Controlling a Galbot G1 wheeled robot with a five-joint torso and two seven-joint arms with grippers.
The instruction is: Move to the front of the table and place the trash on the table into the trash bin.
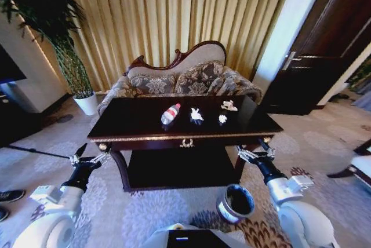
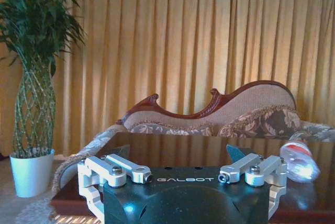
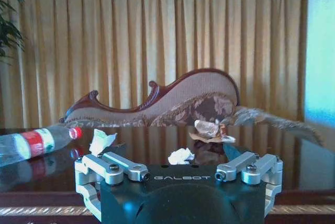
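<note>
The dark glossy table (image 1: 139,129) stands straight ahead with a gold emblem on its front. On its top lie a clear plastic bottle (image 1: 170,113) with a red label, a crumpled white paper wad (image 1: 196,115), a smaller wad (image 1: 222,119) and a brownish crumpled wrapper (image 1: 229,106). The round dark trash bin (image 1: 235,203) stands on the carpet at the front right of the table. My left gripper (image 1: 90,158) is open, short of the table's left front corner. My right gripper (image 1: 255,150) is open at the right front corner, above the bin. The right wrist view shows the bottle (image 3: 36,141) and both wads (image 3: 101,141) (image 3: 180,155).
A cushioned sofa (image 1: 179,80) stands right behind the table before gold curtains. A potted plant (image 1: 75,68) is at the back left and a dark door (image 1: 324,45) at the right. The table has a lower shelf (image 1: 179,167). Patterned carpet surrounds the table.
</note>
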